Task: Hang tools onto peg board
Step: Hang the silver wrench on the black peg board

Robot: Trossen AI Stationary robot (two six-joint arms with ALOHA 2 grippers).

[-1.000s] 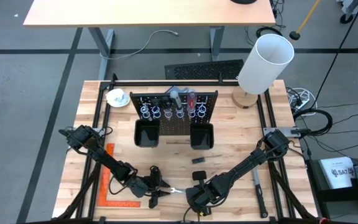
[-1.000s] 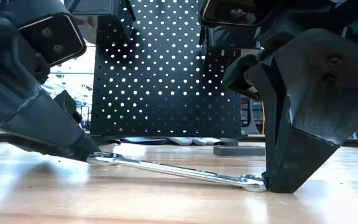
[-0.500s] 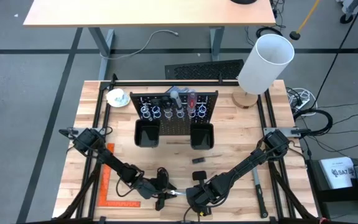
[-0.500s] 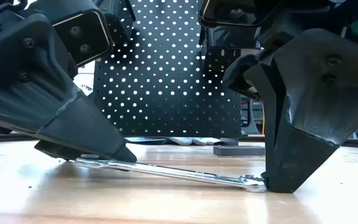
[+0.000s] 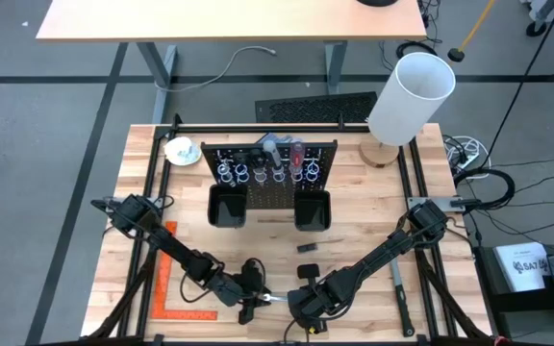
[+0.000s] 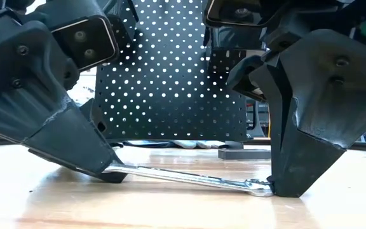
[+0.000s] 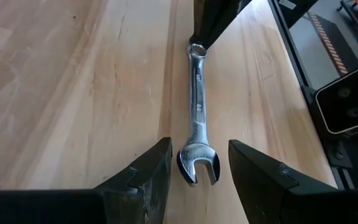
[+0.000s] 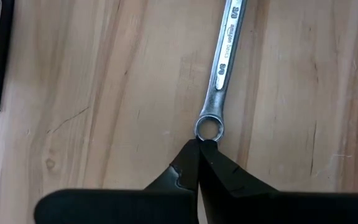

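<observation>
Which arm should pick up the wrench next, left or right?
Left, probably. Its hand is open with the wrench's forked end between the fingers. The right hand is shut, only its tip touching the ring end, which rests on the table.

A silver wrench (image 6: 189,179) slants between two dark tools before the peg board (image 6: 170,70).

Overhead, table-level and both close wrist cameras all share the wrench (image 7: 197,112) near the table's (image 5: 354,231) front edge.

In the high view the wrench (image 5: 275,298) is nearly too small to make out. The low view's top edge cuts off the peg board (image 6: 170,70), and the left claw (image 6: 103,172) hides the wrench's open end there.
</observation>
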